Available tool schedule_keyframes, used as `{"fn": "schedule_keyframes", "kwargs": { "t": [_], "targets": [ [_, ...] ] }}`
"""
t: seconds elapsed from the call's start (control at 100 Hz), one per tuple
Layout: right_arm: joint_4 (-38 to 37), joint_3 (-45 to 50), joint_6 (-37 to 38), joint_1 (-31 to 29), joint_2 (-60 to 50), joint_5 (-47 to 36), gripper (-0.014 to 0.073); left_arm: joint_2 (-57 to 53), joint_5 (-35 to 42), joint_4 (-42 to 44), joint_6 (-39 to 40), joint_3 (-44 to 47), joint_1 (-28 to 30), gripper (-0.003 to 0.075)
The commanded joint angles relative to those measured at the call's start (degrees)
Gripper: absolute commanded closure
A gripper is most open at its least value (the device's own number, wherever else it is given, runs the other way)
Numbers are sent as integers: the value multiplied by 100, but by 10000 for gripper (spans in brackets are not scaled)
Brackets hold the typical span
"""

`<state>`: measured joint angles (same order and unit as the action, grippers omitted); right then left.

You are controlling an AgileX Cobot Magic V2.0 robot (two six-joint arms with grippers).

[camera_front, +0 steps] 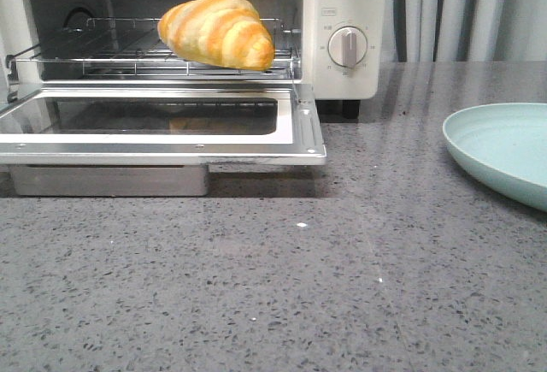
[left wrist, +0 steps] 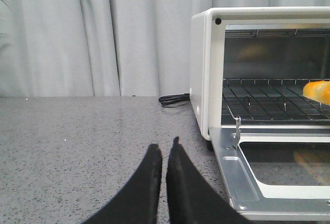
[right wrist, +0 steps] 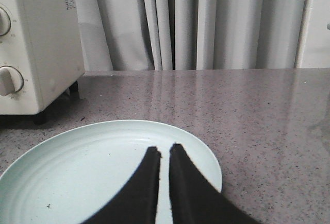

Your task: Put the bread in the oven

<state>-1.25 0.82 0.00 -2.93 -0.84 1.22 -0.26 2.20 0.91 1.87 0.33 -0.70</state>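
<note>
The bread [camera_front: 218,32] is sitting on the wire rack [camera_front: 102,47] inside the oven [camera_front: 342,30], in the upper left of the front view, leaning toward the right end of the rack with one tapered tip pointing down at the rack's front edge. The oven's door [camera_front: 162,124] is lying dropped open and flat, filling the left middle of that view, and a faint orange reflection of the roll is showing in its glass. Two round knobs [camera_front: 348,45] are sitting on the cream panel to the right of the cavity.

At the right edge of the front view a pale green plate [camera_front: 504,150] is resting on the grey speckled counter [camera_front: 299,286], well apart from the oven.

Neither arm is appearing in the front view. In the left wrist view the left gripper [left wrist: 164,149] is hovering low over the counter, its black fingers pressed nearly together and gripping nothing, with the oven's open side at the right of the frame. In the right wrist view the right gripper [right wrist: 165,152] is hanging over the plate, likewise clenched on nothing, only a thin slit showing between its fingers.
</note>
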Motion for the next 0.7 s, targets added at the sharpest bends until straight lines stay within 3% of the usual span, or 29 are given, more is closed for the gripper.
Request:
{"fn": "schedule_keyframes", "kwargs": {
  "t": [0.0, 0.69],
  "targets": [
    [17, 56, -57, -21, -103, -390, 578, -173, 428, 2, 42, 128, -40, 740],
    [17, 56, -57, -96, -103, -352, 578, -173, 428, 2, 42, 128, -40, 740]
  ]
}}
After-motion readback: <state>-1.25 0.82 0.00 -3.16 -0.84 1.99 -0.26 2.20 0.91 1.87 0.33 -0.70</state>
